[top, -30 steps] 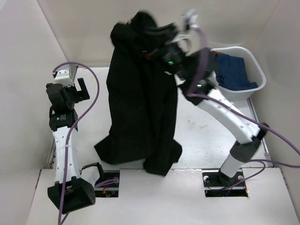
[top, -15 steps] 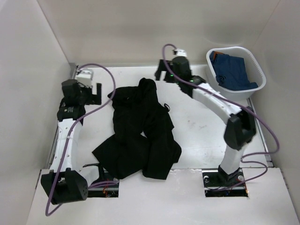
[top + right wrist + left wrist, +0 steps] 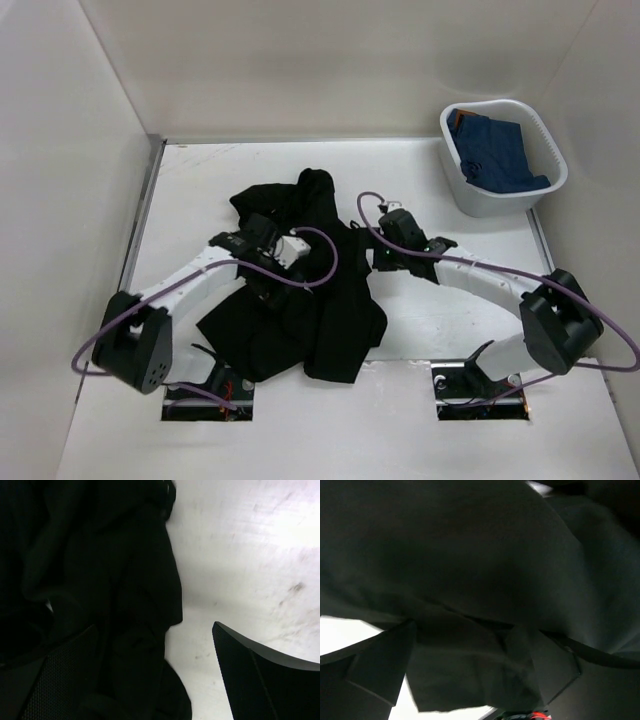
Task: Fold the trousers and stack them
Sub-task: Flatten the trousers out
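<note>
The black trousers [image 3: 300,290] lie crumpled in a heap in the middle of the white table. My left gripper [image 3: 268,270] is low over their left half. In the left wrist view, black cloth [image 3: 470,555] fills the frame and bulges between the fingers of the left gripper [image 3: 470,630], which stand wide apart. My right gripper [image 3: 385,250] is at the heap's right edge. It is open in its wrist view [image 3: 154,627]: one finger [image 3: 65,675] is over the trousers [image 3: 100,580], the other [image 3: 265,680] over bare table, and the cloth's edge lies between them.
A white basket [image 3: 500,104] at the back right holds a blue garment [image 3: 495,150]. White walls close off the back and both sides. Purple cables loop off both arms above the cloth.
A second ago the right gripper held the trousers high. It let go and they dropped into a heap. Both arms then swung from the back down onto the heap.
</note>
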Robot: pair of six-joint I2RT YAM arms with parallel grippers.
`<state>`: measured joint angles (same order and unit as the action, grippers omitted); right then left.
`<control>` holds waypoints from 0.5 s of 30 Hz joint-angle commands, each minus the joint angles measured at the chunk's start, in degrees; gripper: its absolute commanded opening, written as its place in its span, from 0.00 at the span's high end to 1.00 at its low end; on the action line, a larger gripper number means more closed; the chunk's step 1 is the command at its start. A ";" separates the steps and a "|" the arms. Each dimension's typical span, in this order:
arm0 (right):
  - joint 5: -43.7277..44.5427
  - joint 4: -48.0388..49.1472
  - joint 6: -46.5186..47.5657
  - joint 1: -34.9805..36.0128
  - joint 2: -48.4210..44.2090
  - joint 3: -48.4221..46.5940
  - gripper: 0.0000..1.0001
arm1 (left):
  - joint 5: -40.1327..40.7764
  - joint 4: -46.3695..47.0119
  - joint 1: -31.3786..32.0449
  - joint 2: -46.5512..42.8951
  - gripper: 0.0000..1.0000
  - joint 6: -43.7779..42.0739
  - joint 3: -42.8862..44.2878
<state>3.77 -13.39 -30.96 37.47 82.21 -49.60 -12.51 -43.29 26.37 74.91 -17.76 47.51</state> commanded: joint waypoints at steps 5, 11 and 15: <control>-2.97 6.53 -4.54 1.86 2.16 1.79 0.19 | 4.11 9.17 6.73 10.32 0.93 1.07 -0.75; -4.29 6.62 -3.76 -0.68 -2.06 -0.04 0.22 | 24.88 26.72 -15.01 18.48 1.00 -15.52 12.38; -5.88 6.62 -2.62 -2.71 -0.74 -4.79 0.21 | 24.13 29.58 -22.98 24.74 0.90 -17.57 28.65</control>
<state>-0.47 -9.80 -34.44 36.53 82.43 -49.43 6.13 -24.01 8.34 98.96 -29.43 64.60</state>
